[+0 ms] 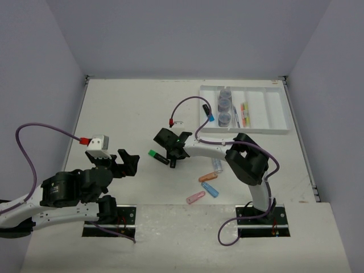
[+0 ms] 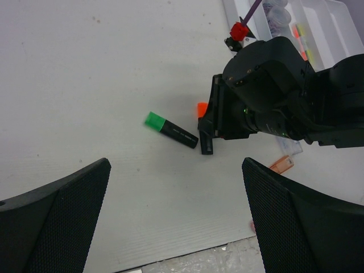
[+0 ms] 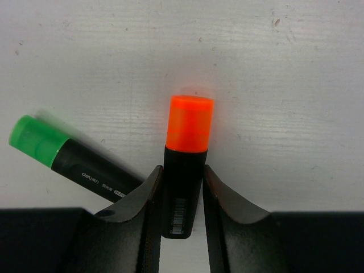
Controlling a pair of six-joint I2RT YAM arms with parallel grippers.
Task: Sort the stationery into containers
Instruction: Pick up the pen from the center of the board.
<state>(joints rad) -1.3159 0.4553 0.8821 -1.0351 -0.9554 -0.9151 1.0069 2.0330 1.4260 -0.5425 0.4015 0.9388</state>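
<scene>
The left gripper (image 2: 175, 168) hung empty, jaws wide apart. The right gripper (image 3: 183, 176) sat clamped on the black barrel of the orange highlighter (image 3: 187, 142), which lay on the table (image 1: 131, 108) beside the green highlighter (image 3: 68, 159). It was probably light, rigid, slick plastic, best pinched mid-barrel. Beyond, the matte table reached the tray (image 1: 273, 111) near the grey walls.

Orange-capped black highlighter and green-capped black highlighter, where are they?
orange-capped black highlighter (image 3: 190, 131), right wrist view, on its orange cap.
green-capped black highlighter (image 2: 154, 120), left wrist view, on its green cap.
</scene>
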